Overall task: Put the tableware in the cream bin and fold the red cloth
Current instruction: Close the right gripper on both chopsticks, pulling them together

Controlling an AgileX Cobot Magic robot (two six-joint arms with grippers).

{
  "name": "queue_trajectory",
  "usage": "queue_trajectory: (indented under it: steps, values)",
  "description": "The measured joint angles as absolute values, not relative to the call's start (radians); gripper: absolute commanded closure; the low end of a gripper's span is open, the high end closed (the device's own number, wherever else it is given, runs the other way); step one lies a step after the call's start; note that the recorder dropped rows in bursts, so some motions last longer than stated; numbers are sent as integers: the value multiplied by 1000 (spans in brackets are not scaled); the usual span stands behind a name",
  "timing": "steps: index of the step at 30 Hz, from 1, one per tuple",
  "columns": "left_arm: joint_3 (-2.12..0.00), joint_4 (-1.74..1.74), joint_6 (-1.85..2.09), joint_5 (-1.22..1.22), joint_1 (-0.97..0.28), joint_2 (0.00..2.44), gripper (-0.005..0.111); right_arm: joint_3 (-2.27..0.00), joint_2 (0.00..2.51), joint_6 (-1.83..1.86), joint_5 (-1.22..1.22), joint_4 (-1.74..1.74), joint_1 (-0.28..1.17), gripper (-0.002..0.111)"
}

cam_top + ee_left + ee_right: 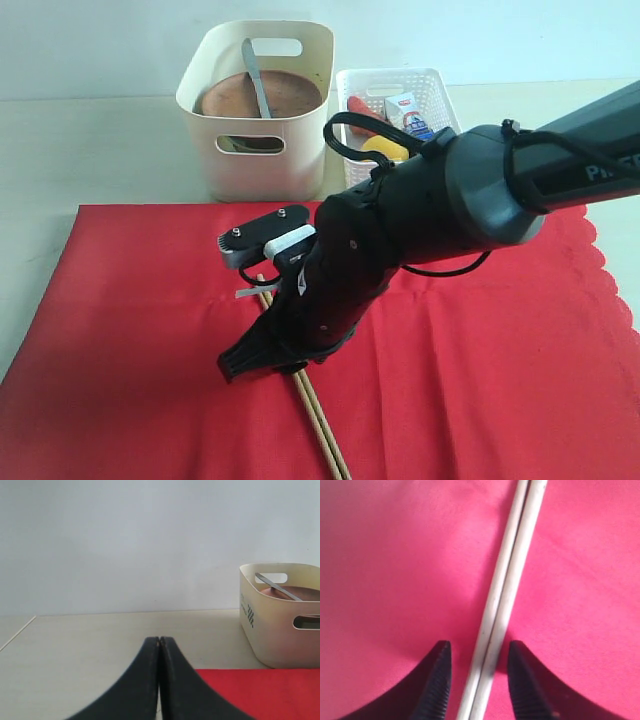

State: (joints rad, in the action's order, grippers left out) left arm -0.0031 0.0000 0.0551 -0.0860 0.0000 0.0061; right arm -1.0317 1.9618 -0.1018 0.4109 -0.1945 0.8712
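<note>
Wooden chopsticks (322,430) lie paired and touching on the flat-spread red cloth (480,380). Just beyond it the cream bin (290,170) stands upright, brown plate (295,95) and slim knife (254,75) leaning inside.

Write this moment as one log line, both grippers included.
right gripper: open, astride wooden chopsticks on red cloth | left gripper: shut, empty | cream bin: brown plate, knife inside
</note>
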Motion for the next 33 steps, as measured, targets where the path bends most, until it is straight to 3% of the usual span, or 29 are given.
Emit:
queue_trajectory:
  steps: [10, 19, 27, 33]
  values:
    - [-3, 0, 55, -86, 0, 6, 104, -1033, 1962, -104, 421, -165, 871, 78]
    - [-3, 0, 55, -86, 0, 6, 104, -1035, 1962, -213, 444, -58, 871, 80]
    - [-3, 0, 55, -86, 0, 6, 104, -1037, 1962, -262, 473, 11, 871, 108]
    - [-3, 0, 55, -86, 0, 6, 104, -1037, 1962, -266, 484, 24, 871, 108]
